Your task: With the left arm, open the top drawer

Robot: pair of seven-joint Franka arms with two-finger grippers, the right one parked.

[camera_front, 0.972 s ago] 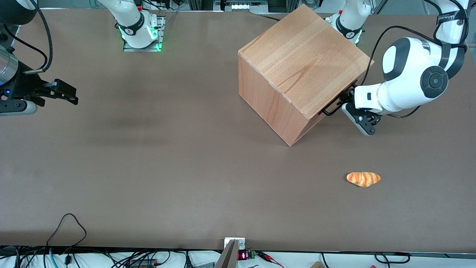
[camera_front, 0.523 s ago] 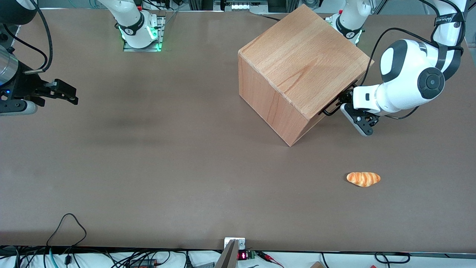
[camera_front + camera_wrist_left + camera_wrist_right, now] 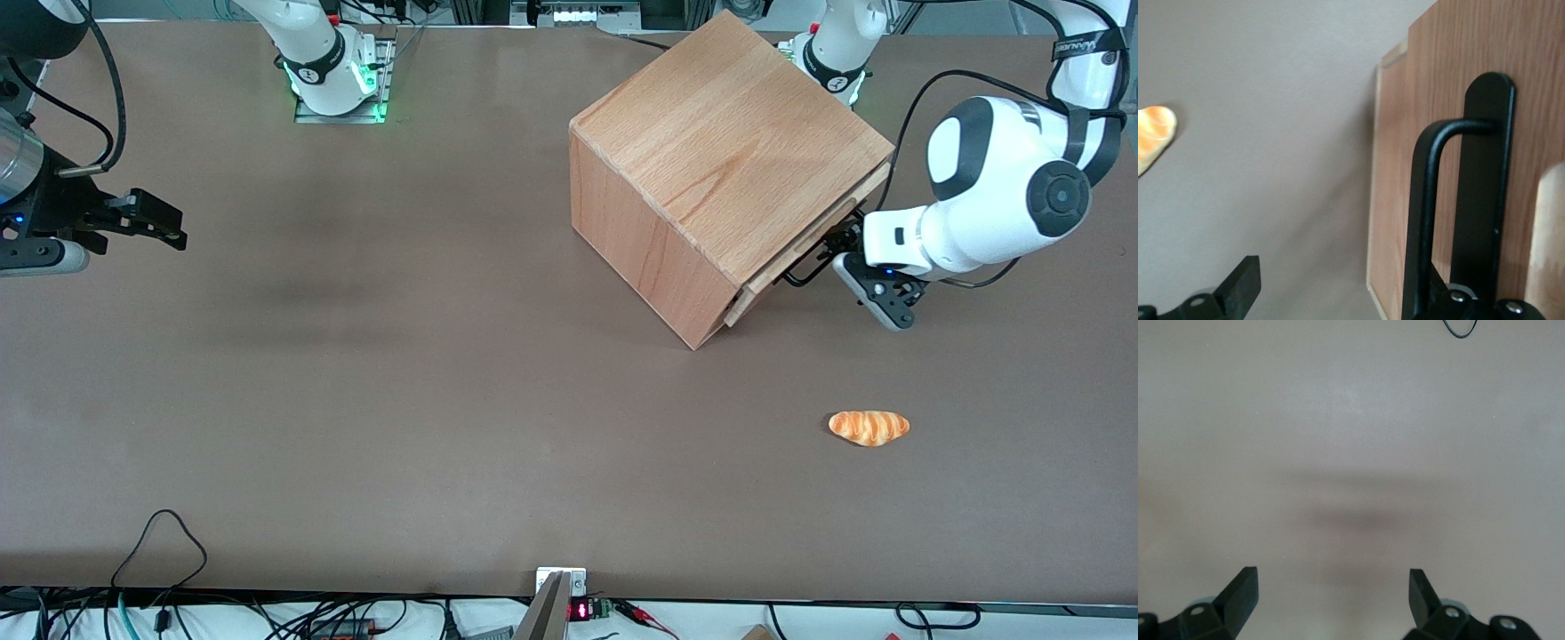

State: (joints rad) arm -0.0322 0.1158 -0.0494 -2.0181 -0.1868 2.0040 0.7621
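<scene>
The top drawer [image 3: 805, 244] stands slightly out of the beech box [image 3: 720, 169], at the box's upper edge. The tool [image 3: 840, 258] sits at the drawer's front, its fingers [image 3: 1238, 287] spread apart, with one seemingly hooked inside the black handle [image 3: 1431, 200].

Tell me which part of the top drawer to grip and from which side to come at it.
Grip the thin black wire handle on the top drawer front, coming straight at that front from the working arm's end of the table. The bar stands off the flat wood, leaving room for a finger under it. The end effector is already at the handle with one finger hooked under the bar, and the drawer stands slightly out of the box.
</scene>
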